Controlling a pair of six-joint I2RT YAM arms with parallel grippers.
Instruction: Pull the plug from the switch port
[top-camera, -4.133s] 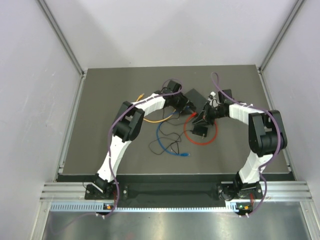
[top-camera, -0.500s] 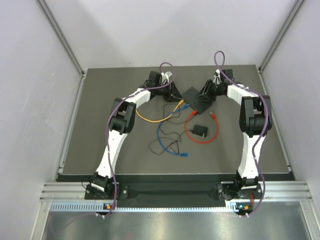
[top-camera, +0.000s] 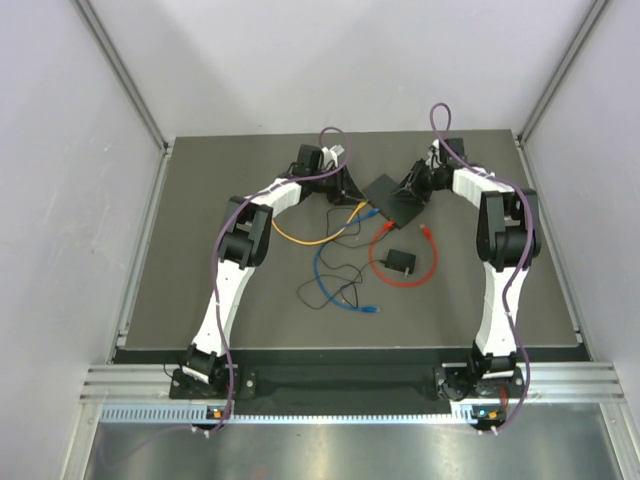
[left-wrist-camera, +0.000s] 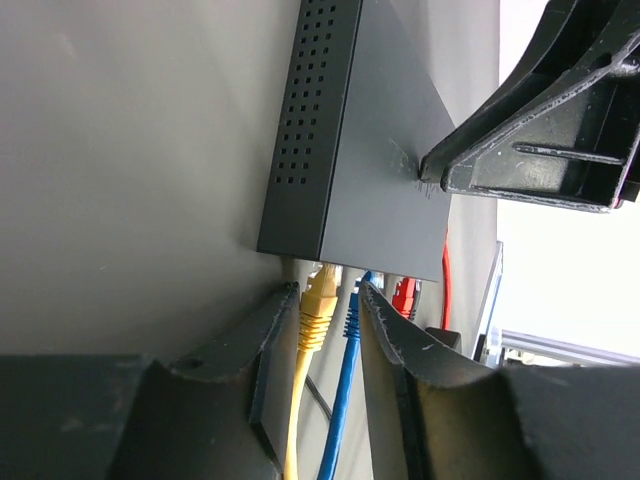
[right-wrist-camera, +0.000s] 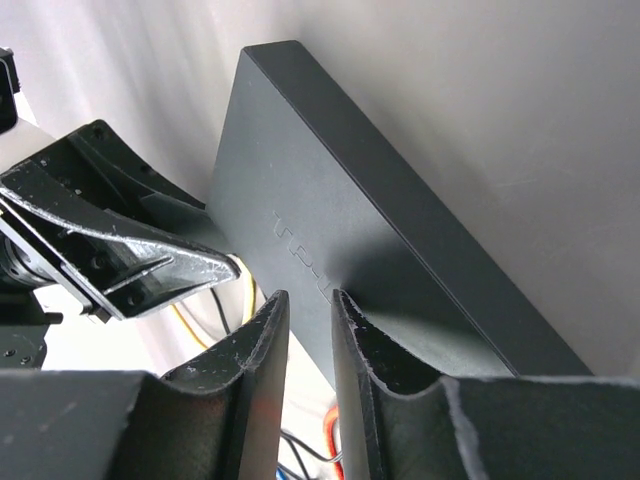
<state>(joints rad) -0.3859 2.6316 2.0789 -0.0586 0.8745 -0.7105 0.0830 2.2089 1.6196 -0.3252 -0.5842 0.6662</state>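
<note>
The switch (top-camera: 396, 200) lies at the far middle of the worktop (top-camera: 200, 260). The left pincer (left-wrist-camera: 327, 293) straddles the yellow plug (left-wrist-camera: 317, 308) and blue plug (left-wrist-camera: 352, 318) at its sockets; whether it grips them I cannot tell. The right pincer (right-wrist-camera: 308, 303), slightly parted and empty, rests its tips on the switch's top.

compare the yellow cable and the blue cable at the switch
Colour: the yellow cable has a yellow plug, the blue cable a blue one. Port: the yellow cable sits nearer the switch's vented end, the blue cable further along the row. Route: the yellow cable arcs leftward; the blue cable loops toward the robot, ending in a loose plug. Shared: both are plugged into the switch, between the left gripper's fingers.
</note>
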